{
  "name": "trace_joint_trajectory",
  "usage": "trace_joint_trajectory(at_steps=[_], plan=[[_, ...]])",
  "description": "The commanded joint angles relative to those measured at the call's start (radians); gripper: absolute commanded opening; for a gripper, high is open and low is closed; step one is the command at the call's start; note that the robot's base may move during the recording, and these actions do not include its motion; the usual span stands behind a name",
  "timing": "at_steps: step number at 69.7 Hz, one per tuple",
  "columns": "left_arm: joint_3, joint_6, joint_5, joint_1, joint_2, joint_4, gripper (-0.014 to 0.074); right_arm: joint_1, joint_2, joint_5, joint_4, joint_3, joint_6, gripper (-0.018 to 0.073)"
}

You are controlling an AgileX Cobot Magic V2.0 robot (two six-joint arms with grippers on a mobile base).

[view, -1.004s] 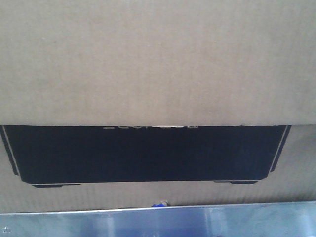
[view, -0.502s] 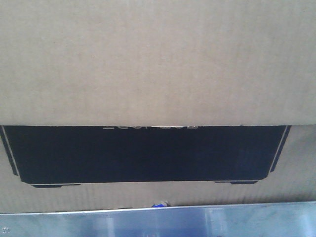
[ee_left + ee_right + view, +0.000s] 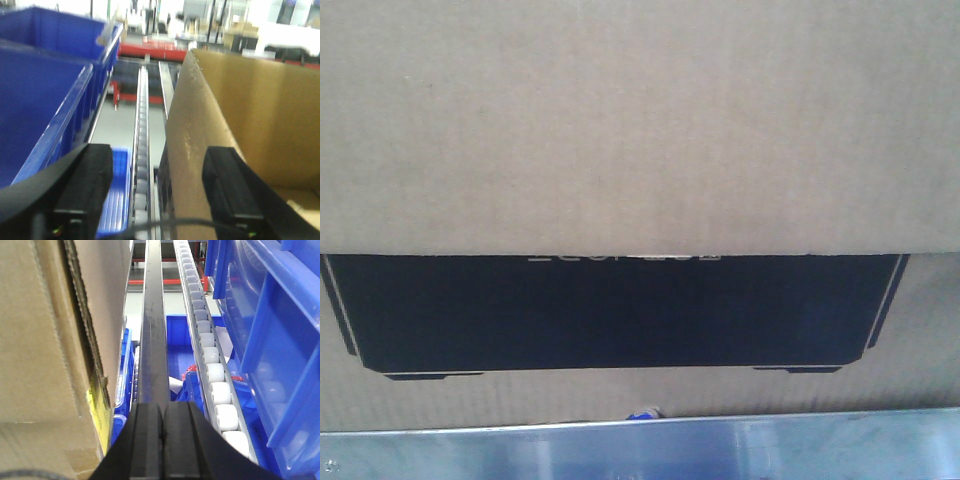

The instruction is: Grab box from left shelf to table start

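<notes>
On the left shelf (image 3: 640, 450), behind its shiny front rail, sits the box (image 3: 640, 130). Pale lettering along the top of its black panel (image 3: 610, 310) is cut off by the flap and unreadable. A yellow label (image 3: 99, 412) on one corner shows no legible text. The left gripper (image 3: 157, 192) is spread wide, its fingers astride the box's side wall; contact cannot be told. The right gripper (image 3: 162, 440) has its fingers pressed together on nothing, just beside the box, over a dark track next to white rollers (image 3: 212, 370) and blue bins (image 3: 280, 340).
</notes>
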Motion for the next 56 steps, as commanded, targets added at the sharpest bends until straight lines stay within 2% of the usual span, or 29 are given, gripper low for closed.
trace_joint_trajectory(at_steps=[1, 12, 22, 28, 32, 49, 56], plan=[[-0.141, -0.008, 0.041, -0.007, 0.094, 0.001, 0.0318, -0.004, -0.009, -0.094, -0.009, 0.002, -0.004, 0.0057], [-0.386, -0.008, 0.326, -0.017, 0.279, -0.022, 0.0318, -0.004, -0.009, -0.094, -0.009, 0.002, -0.004, 0.0057], [-0.534, -0.008, 0.420, -0.145, 0.420, -0.052, 0.0318, -0.004, -0.009, -0.094, -0.009, 0.002, -0.004, 0.0057], [-0.597, -0.012, 0.466, -0.213, 0.508, -0.024, 0.0318, -0.004, -0.009, -0.094, -0.009, 0.002, -0.004, 0.0057], [-0.635, -0.037, 0.514, -0.237, 0.566, -0.002, 0.0318, -0.004, -0.009, -0.094, -0.009, 0.002, -0.004, 0.0057], [-0.801, -0.155, 0.729, -0.237, 0.857, 0.066, 0.0318, -0.004, -0.009, -0.095, -0.009, 0.002, -0.004, 0.0057], [-0.849, -0.176, 0.802, -0.237, 0.955, 0.094, 0.0318, -0.004, -0.009, -0.095, -0.009, 0.002, -0.004, 0.0057]])
